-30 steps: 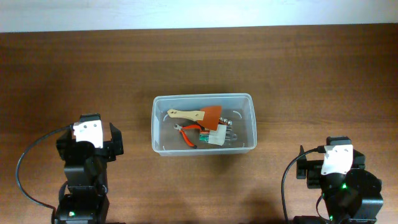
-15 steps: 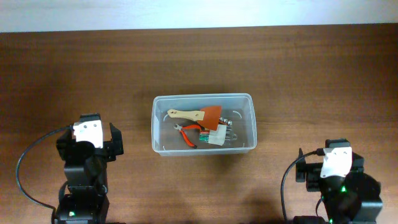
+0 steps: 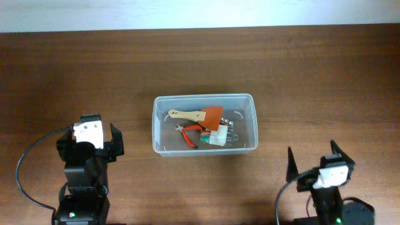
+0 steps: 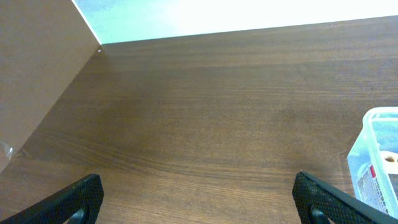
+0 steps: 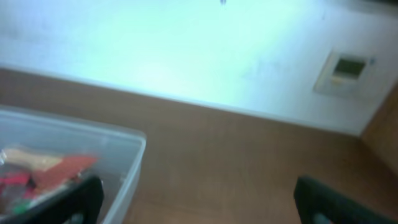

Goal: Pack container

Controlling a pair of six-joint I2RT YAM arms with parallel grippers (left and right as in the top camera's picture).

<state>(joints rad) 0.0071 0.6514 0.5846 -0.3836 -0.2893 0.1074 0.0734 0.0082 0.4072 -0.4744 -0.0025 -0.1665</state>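
The clear plastic container [image 3: 161,122] stands at the table's middle. It holds a wooden-handled orange spatula [image 3: 200,115], red-handled pliers [image 3: 189,135] and a white block [image 3: 219,136]. My left gripper [image 3: 94,132] is open and empty at the front left, well apart from the container; its fingertips [image 4: 199,202] frame bare table, with the container's corner [image 4: 376,155] at the right edge. My right gripper [image 3: 312,159] is open and empty at the front right, tilted upward; in the blurred right wrist view its fingers [image 5: 199,199] spread wide, with the container [image 5: 127,152] at the left.
The brown wooden table [image 3: 312,75] runs back to a pale wall [image 3: 200,12]. A brown panel [image 4: 31,68] stands at the left in the left wrist view. A wall socket [image 5: 345,70] shows in the right wrist view.
My right arm has shifted slightly toward the middle and tilted up, so its open fingers now show from above. The left arm and the container have not moved.
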